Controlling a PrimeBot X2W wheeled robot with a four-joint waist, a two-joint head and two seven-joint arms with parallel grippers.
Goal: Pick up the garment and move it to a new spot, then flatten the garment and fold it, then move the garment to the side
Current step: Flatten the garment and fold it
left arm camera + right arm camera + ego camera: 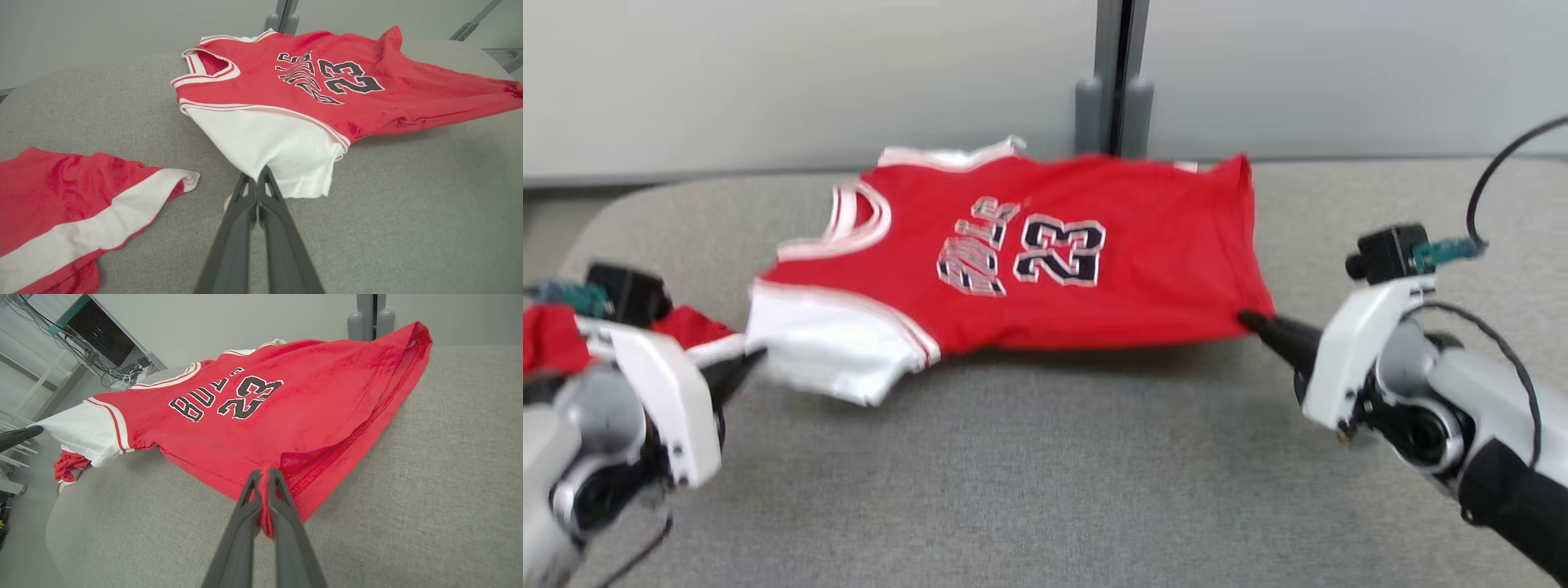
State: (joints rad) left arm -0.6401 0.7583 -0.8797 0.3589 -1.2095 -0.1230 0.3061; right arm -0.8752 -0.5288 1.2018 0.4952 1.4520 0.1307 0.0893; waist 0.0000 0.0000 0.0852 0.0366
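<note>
Red "23" jersey (1045, 269) stretched over grey worktop (1045, 474), pinned at both ends.
Left pincer (257, 176) clenched on white sleeve edge; right pincer (264, 475) clenched on red hem corner. Creased chest lettering hard to read in blurred head view. Second red-and-white garment (61, 212) cut off at frame edge.

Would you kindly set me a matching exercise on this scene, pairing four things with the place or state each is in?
Things:
1. left gripper
2. right gripper
3. striped red cloth
4. grey post

Places or states:
A. stands behind the far edge of the table
B. fingers shut on the red hem corner of the jersey
C. lies loose on the table, held by nothing
D. fingers shut on the jersey's white sleeve

Pairs: 1-D, 2-B, 3-C, 4-A.
</note>
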